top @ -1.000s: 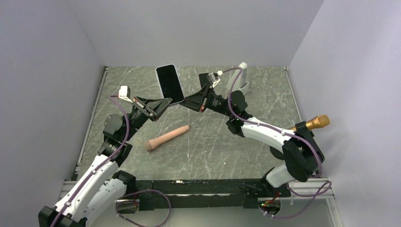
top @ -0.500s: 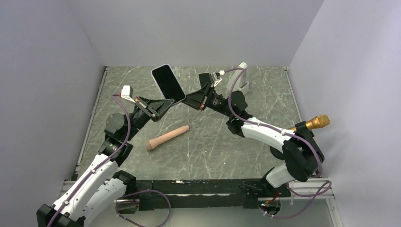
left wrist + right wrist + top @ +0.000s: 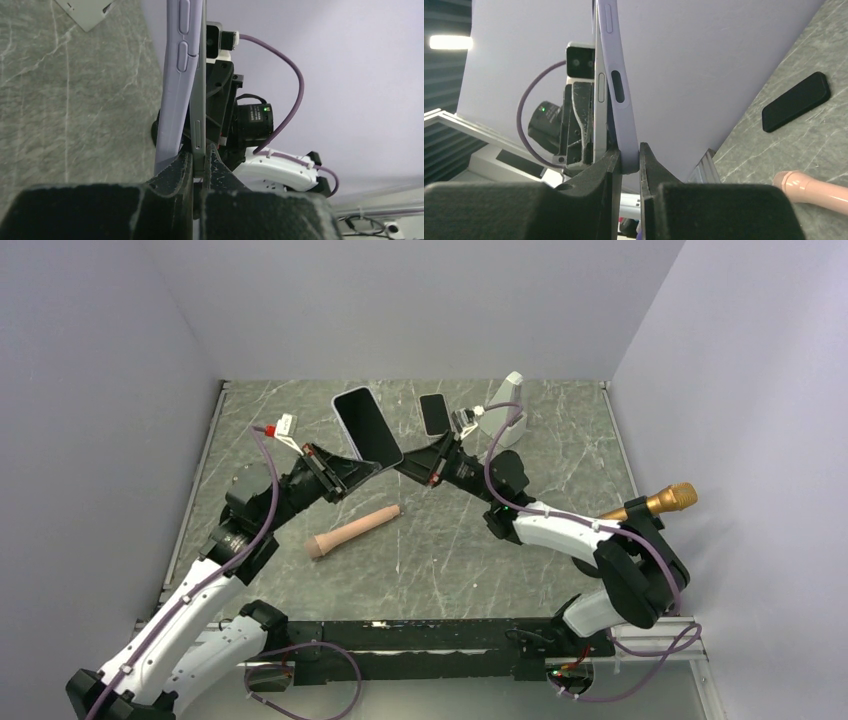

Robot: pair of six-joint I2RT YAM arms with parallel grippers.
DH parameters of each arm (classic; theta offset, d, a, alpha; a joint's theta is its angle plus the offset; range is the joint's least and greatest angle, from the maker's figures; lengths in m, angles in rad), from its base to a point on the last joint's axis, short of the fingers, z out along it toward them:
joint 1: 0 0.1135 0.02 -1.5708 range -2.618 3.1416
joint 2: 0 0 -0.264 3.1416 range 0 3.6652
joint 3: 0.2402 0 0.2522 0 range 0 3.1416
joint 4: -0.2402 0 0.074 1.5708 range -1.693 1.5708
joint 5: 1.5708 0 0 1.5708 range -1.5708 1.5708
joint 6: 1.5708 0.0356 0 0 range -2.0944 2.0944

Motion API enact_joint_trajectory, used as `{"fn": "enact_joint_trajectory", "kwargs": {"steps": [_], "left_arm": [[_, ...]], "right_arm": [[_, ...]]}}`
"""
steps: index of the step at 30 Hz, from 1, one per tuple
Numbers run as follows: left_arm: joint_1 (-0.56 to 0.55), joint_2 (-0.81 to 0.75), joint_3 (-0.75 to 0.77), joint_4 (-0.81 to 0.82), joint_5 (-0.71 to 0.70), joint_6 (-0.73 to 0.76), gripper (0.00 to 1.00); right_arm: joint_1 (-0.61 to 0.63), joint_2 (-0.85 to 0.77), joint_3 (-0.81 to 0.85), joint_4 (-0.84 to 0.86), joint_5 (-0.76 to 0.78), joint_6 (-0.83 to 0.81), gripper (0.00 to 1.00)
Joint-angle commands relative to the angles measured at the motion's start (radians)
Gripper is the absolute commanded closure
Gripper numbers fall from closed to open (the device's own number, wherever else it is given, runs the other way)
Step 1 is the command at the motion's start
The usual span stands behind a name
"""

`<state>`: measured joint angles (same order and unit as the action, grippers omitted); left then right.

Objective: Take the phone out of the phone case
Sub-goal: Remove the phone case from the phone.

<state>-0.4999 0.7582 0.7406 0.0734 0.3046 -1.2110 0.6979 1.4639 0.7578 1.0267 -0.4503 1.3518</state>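
Note:
The phone [image 3: 367,427], dark screen up, is held tilted in the air over the middle of the table between both arms. In the left wrist view its silver side [image 3: 198,100] stands apart from the lilac phone case [image 3: 172,75], which bows away to the left. My left gripper [image 3: 199,167] is shut on the phone's bottom edge. My right gripper [image 3: 628,160] is shut on the lilac case [image 3: 616,85], with the phone's edge [image 3: 600,90] just left of it. From above, the left gripper [image 3: 362,466] and right gripper [image 3: 405,468] meet under the phone's lower end.
A small black phone [image 3: 433,414] lies flat on the table behind the right gripper. A pink handle [image 3: 352,531] lies in front of the left arm. A white stand [image 3: 505,405] is at the back, and a gold microphone [image 3: 660,502] is at the right edge.
Both grippers have shifted with the phone, which has moved slightly right and tilted. The right wrist has dropped lower, uncovering the small black phone behind it. Both grips are unchanged.

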Motion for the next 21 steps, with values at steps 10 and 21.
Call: {"fn": "enact_joint_trajectory", "kwargs": {"steps": [10, 21], "left_arm": [[0.0, 0.019, -0.074, 0.378, 0.134, -0.326, 1.0], [-0.001, -0.027, -0.034, 0.306, 0.047, -0.387, 1.0]], "right_arm": [[0.02, -0.111, -0.128, 0.146, -0.007, -0.174, 1.0], [0.033, -0.035, -0.163, 0.14, 0.031, -0.227, 1.0]]}}
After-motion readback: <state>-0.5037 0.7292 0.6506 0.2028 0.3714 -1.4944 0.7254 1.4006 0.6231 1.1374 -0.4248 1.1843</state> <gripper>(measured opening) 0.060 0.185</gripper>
